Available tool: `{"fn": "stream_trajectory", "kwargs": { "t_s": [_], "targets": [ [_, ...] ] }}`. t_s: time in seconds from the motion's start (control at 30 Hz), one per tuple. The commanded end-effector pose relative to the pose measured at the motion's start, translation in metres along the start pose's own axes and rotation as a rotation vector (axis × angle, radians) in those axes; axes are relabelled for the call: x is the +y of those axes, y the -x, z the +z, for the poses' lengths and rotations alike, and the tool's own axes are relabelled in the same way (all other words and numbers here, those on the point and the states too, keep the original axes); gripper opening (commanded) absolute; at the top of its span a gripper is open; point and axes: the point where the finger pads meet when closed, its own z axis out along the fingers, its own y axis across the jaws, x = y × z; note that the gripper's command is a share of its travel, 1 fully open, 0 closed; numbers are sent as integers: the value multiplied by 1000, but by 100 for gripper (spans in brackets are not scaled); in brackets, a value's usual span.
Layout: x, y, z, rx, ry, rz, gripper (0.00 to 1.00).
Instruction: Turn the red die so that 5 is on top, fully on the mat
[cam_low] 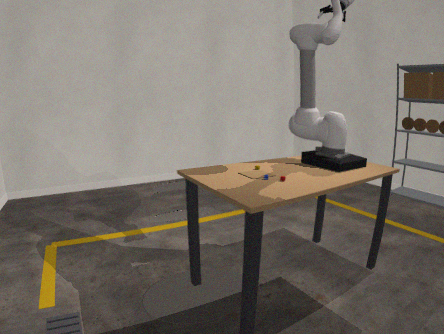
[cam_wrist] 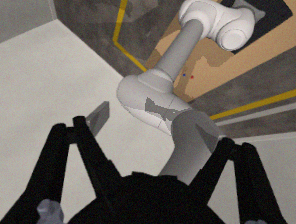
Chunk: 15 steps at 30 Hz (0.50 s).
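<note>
The red die [cam_low: 282, 178] sits on the table [cam_low: 320, 189], toward the near right of the small cluster of dice and well apart from the arm's black base [cam_low: 334, 160]. Which face it shows on top is too small to tell. The mat [cam_low: 250, 174] is hard to make out; only a thin dark edge shows left of the dice, so whether the red die lies on it cannot be told. Just left of the red die is the blue die [cam_low: 266, 177], near it but apart, and farther back and to the left is the yellow die [cam_low: 257, 167], apart from both. In the wrist view the red die [cam_wrist: 192, 77] and blue die [cam_wrist: 184, 75] appear as two tiny specks on the tan top far below, beside the arm's own grey link.

The gripper [cam_low: 326, 10] is raised high above the table, at the top edge of the exterior view, nowhere near the dice. Its jaws stand spread wide with nothing between them; the wrist view shows the black linkages splayed to either side and one grey finger pad [cam_wrist: 98, 118] angled outward.

At the far right stands a metal shelf [cam_low: 403, 130] holding a cardboard box [cam_low: 423, 85]
</note>
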Motion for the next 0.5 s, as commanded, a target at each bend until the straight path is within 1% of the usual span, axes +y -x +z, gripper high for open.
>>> {"fn": "stream_trajectory", "kwargs": {
  "t_s": [0.0,0.03,0.07,0.1,0.13,0.17,0.27,0.33,0.4,0.43,0.47],
  "targets": [
    [3,-3,31,16,21,-29,100],
    [5,-4,43,19,31,-40,100],
    [5,-4,43,19,31,-40,100],
    [8,-5,58,22,44,-54,100],
    [8,-5,58,22,44,-54,100],
    [11,-5,77,27,60,-73,100],
    [11,-5,77,27,60,-73,100],
    [17,-8,120,38,94,-115,100],
    [17,-8,120,38,94,-115,100],
    [21,-10,144,45,111,-137,100],
    [21,-10,144,45,111,-137,100]
  ]
}}
